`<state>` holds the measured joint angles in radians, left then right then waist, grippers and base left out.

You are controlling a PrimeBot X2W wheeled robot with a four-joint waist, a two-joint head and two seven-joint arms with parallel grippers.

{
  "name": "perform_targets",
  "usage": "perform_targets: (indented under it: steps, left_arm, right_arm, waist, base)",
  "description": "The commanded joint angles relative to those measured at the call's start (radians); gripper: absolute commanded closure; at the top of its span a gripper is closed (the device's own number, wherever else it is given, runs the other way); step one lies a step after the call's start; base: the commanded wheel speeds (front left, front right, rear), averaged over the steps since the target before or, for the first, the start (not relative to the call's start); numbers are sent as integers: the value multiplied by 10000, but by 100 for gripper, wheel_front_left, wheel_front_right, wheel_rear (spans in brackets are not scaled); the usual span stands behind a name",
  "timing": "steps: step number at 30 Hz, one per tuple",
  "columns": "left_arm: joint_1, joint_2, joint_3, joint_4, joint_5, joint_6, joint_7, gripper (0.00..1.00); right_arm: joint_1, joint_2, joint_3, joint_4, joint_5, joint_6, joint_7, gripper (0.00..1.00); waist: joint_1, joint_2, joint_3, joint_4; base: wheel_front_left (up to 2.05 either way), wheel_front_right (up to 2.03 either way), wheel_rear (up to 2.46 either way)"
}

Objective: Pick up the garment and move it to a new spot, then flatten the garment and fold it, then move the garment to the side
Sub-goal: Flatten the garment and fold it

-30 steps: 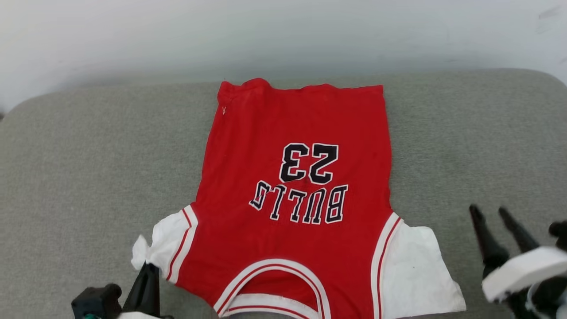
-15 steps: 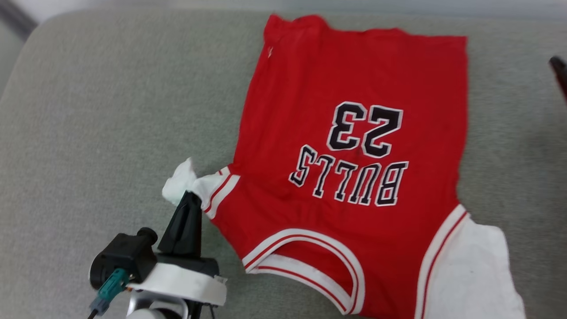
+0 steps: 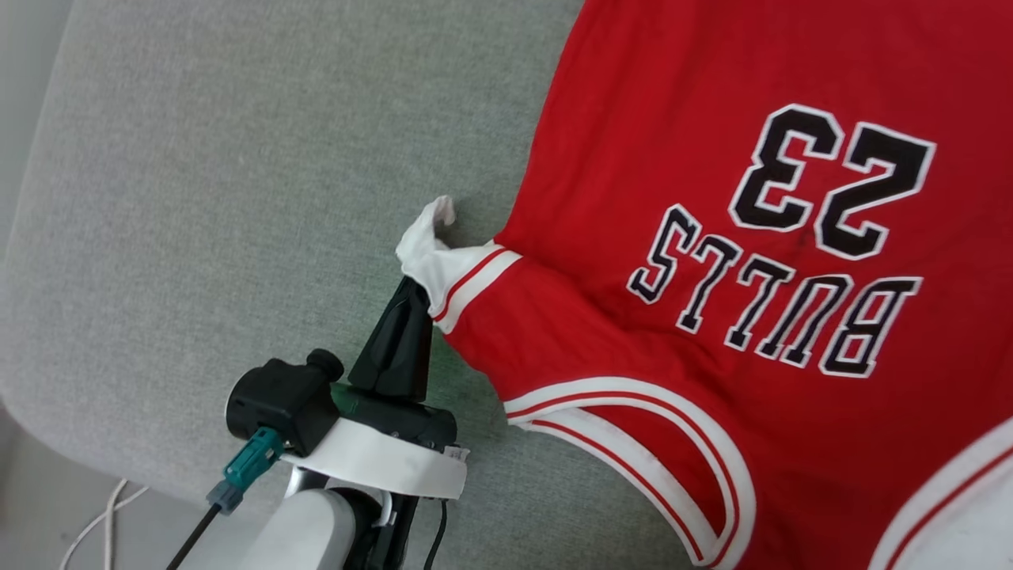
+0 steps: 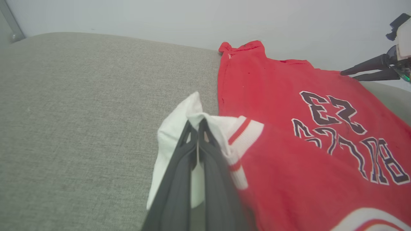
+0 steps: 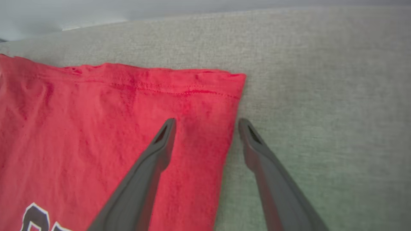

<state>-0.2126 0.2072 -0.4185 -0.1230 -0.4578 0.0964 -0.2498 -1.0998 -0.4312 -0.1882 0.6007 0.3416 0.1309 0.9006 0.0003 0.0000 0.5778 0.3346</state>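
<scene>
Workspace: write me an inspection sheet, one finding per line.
Surface: grey fabric cushion, lightly textured.
Job's things: red BULLS 23 jersey lying print up, mostly flat; white sleeve bunched.
Clutter: nothing seen.
End effectors: left end effector shut on the sleeve; right end effector open, straddling the jersey's side edge.
Cables: teal plug with black cable at the left wrist; white cable below the cushion's edge.
Surroundings: pale wall behind the cushion.

Soft even light, faint shadows, sharp

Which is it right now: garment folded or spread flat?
Spread, unfolded: the garment lies print-up on the grey cushion; only its white sleeve is bunched in the shut left claw.
</scene>
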Motion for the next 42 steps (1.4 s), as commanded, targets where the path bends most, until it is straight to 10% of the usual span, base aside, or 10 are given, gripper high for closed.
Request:
perform_targets:
  steps: [1,8,9,11,25,42]
  left_arm:
    - [-187,-71,-13,40,33,-69,-72,100]
    - [-325,-225,15,340,76,-241,-117,100]
    - [-340,-241,27,389,67,-268,-125,100]
    - [-351,-253,55,478,64,-320,-136,100]
    - [540,68,844,1102,-25,-165,-172,100]
    - [2358,1194,1918,701,-481,563,631,100]
  right_arm:
    - [-179,60,-91,131,-90,-3,99,0]
    - [472,684,-944,1535,-1130,-12,1519,0]
    - [575,713,-1087,1632,-1278,-12,1751,22]
    - [650,794,-1347,1602,-1459,-12,2026,100]
    - [1278,71,-314,-982,-1344,-6,1591,100]
    - [9159,229,402,-6110,678,-5,1644,100]
  waist:
    - [-3,0,548,487]
    - [-3,0,649,572]
    - [-3,0,627,578]
    - [-3,0,553,579]
    - [-3,0,-1681,-577]
    - [-3,0,-3855,-3164]
  base:
    - [0,0,0]
    - [0,0,0]
    - [0,0,0]
    - [0,0,0]
    - [0,0,0]
    - [0,0,0]
